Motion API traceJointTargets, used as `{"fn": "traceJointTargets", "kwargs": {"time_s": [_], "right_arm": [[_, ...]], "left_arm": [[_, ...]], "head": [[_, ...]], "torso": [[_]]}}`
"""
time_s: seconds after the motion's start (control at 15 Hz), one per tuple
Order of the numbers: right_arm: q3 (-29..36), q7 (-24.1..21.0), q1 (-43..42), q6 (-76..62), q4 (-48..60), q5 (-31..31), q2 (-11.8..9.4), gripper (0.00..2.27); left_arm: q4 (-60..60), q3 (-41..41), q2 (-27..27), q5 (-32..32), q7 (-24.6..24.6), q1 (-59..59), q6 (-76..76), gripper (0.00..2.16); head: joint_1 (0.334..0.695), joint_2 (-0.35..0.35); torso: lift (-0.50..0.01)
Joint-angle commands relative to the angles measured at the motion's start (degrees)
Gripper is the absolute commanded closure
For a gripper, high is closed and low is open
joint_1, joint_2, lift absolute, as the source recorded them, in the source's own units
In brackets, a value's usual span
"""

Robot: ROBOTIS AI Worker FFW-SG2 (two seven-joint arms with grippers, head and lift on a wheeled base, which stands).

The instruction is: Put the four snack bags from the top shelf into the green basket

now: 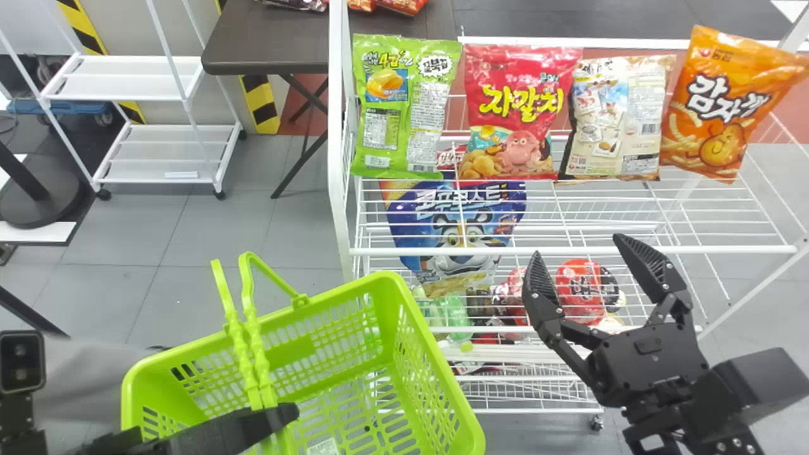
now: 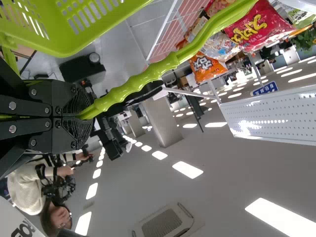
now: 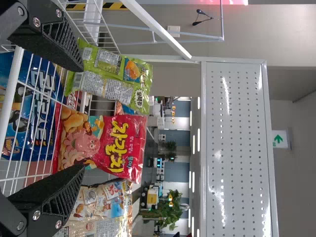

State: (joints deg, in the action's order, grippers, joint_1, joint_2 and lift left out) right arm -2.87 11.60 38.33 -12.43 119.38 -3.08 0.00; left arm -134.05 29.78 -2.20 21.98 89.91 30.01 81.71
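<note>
I'd go in level, straddle the red snack bag [image 1: 515, 114], pinch gently, then lift clear before swinging left. All four bags stand on the top shelf [image 1: 569, 250]. Right gripper [image 1: 576, 245] waits wide open on its near side; left gripper [image 2: 89, 114]'s clamped on the basket handle [image 2: 173, 60].

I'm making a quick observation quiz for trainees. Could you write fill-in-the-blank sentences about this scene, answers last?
The left gripper has its jaws ____ on the handle of the green basket. The right gripper has its jaws ____. Between the green bag and the beige bag is the ____ bag. In the head view, the orange bag is at the row's ____ end.

closed; open; red; right
</note>
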Motion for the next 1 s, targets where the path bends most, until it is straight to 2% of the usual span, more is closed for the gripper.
{"fn": "traceJointTargets", "kwargs": {"time_s": [0.0, 0.53, 0.67, 0.93], "right_arm": [[-0.2, 0.0, -0.3, 0.3, 0.0, -0.1, 0.1, 0.13], [-1.5, -0.7, -6.6, 6.2, -3.0, -0.9, 0.1, 0.13], [-1.5, -0.9, -12.3, 12.2, -6.9, -0.5, 0.1, 0.13], [-3.5, -0.9, -26.3, 14.5, -19.3, 0.1, 0.1, 0.12]], "left_arm": [[-0.4, -0.1, 0.0, 0.6, 0.7, -0.1, 0.0, 2.15], [-0.7, -1.9, 0.0, 0.7, 0.7, -2.1, 0.2, 2.15], [-0.7, -2.0, 0.0, 0.6, 0.7, -2.1, 0.2, 2.15], [-0.8, -2.0, 0.0, 0.6, 0.7, -1.9, 0.2, 2.15]], "head": [[0.695, 0.011], [0.695, 0.008], [0.695, 0.006], [0.695, 0.013]], "torso": [[-0.003], [-0.003], [-0.003], [-0.003]]}}
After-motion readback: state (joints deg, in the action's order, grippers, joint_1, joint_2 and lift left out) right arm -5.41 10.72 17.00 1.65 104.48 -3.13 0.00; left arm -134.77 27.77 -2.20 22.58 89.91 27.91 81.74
